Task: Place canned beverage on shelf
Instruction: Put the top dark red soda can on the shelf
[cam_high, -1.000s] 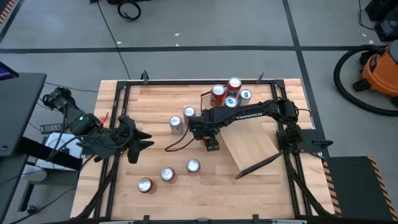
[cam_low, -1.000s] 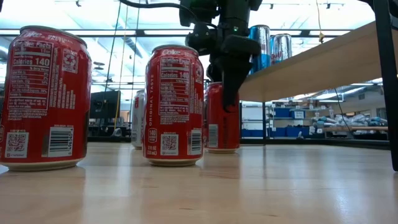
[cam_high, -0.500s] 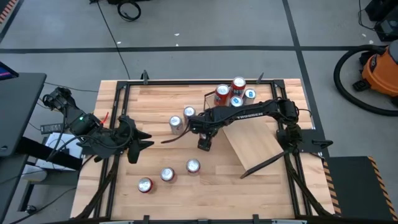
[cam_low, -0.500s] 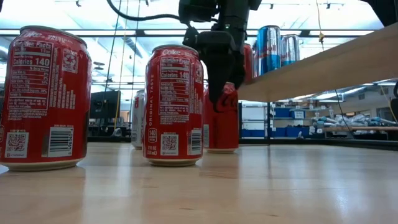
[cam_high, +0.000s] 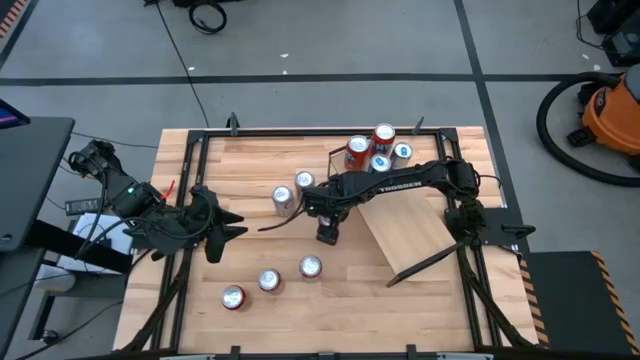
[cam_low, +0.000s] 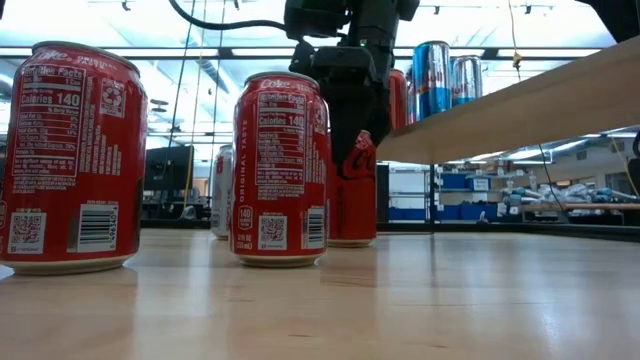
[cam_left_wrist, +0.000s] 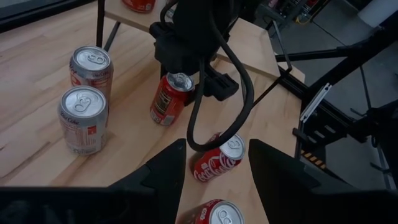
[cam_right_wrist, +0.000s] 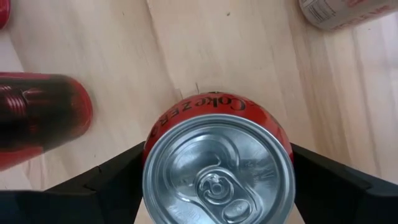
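Note:
A red can (cam_right_wrist: 217, 168) stands upright with its base on the wooden table, near the middle (cam_low: 352, 200). My right gripper (cam_high: 327, 233) comes down over its top and is shut on it. The shelf (cam_high: 405, 235), a sloped light wood board on thin black supports, stands just right of the can. Several red and blue cans (cam_high: 375, 152) rest at its low far end. My left gripper (cam_left_wrist: 217, 174) waits open at the table's left edge (cam_high: 225, 228), with nothing between its fingers. My right gripper has the red can's upper wall (cam_right_wrist: 151, 138) between its two fingers (cam_right_wrist: 118, 177), one on each side, just below the rim. The fingers come from above and point steeply down. The can stays upright with its base on the table.
Two more cans (cam_high: 283, 200) stand left of the held one. Three red cans (cam_high: 268, 281) stand toward the near edge and two of them loom large in the low view (cam_low: 70, 155). A black cable hangs from the right arm (cam_left_wrist: 199, 118). A black frame borders the table (cam_high: 190, 200).
My right gripper has rolled about its own pointing line over the red can and shifted slightly toward the table's left. The can's label has turned with it while its base stayed on the table. The shelf and its cans have shifted a little toward the table's right.

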